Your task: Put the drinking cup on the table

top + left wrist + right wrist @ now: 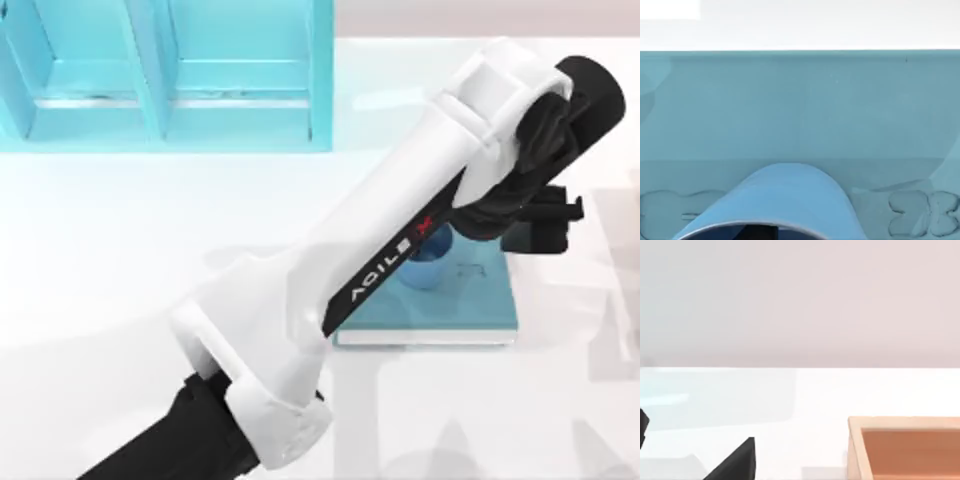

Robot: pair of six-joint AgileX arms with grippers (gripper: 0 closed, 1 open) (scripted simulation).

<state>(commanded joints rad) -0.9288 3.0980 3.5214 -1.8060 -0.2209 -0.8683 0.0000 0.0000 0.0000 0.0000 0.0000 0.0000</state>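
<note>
The blue cup [428,268] sits on the teal book [470,300] toward the table's [120,260] right edge. The left arm's gripper [545,215] is over it, can't tell how open. Bad closing could tip the cup.

A white tabletop [120,250] is seen across most of the top view, brightly and evenly lit. A light-blue shelf unit [165,75] is placed at upper left. A pale wall [800,300] is seen behind.
</note>
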